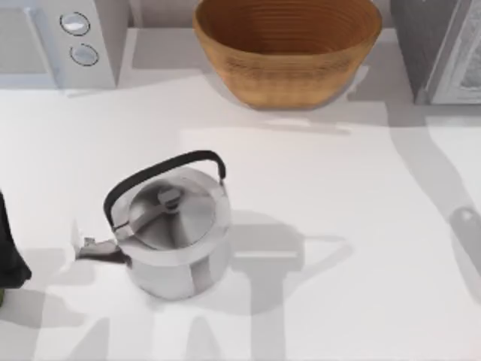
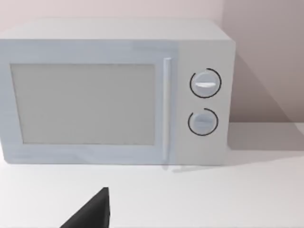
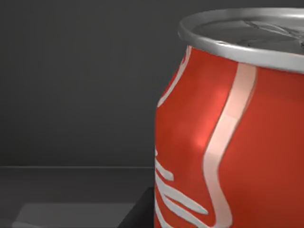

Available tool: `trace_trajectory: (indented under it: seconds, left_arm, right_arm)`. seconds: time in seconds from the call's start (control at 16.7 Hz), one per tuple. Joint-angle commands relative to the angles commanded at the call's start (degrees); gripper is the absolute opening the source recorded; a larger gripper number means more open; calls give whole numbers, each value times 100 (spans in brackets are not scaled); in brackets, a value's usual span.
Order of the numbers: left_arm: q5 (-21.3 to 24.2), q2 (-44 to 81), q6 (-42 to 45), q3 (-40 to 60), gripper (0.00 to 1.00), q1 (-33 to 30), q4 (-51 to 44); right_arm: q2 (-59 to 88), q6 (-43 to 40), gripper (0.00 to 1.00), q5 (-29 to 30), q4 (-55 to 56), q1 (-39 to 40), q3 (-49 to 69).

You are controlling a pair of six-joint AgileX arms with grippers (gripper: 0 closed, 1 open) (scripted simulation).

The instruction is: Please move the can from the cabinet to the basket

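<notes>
The red can [image 3: 228,142], with white script and a silver rim, stands upright inside the dark grey cabinet [image 3: 71,95], very close in the right wrist view. A dark piece of my right gripper [image 3: 140,211] pokes in low beside the can. Seen from above, the cabinet [image 1: 436,45] sits at the back right corner, and my right arm [image 1: 467,229] shows at the right edge. The tan woven basket [image 1: 293,79] stands at the back centre with nothing inside. My left arm [image 1: 9,252] rests at the left edge.
A steel kettle [image 1: 173,233] with a black handle stands left of the table's centre. A white microwave [image 1: 60,37] with two round knobs fills the back left corner, and the left wrist view faces its front [image 2: 114,95].
</notes>
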Motion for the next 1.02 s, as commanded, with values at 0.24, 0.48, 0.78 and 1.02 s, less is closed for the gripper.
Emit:
trace_trajectory:
  seconds: [0.24, 0.48, 0.78, 1.02]
  left_arm:
    - [0, 0, 0, 0, 100, 0, 0]
    - [0, 0, 0, 0, 100, 0, 0]
    - [0, 0, 0, 0, 100, 0, 0]
    - [0, 0, 0, 0, 100, 0, 0]
  right_arm:
    - [-588, -1, 0, -150, 290, -149, -842]
    - [-1734, -6, 0, -447, 850, -441, -2641]
    - [-3675, -22, 0, -960, 1794, -929, -5784]
    - [-5345, -41, 0, -1406, 2605, -1347, -8406]
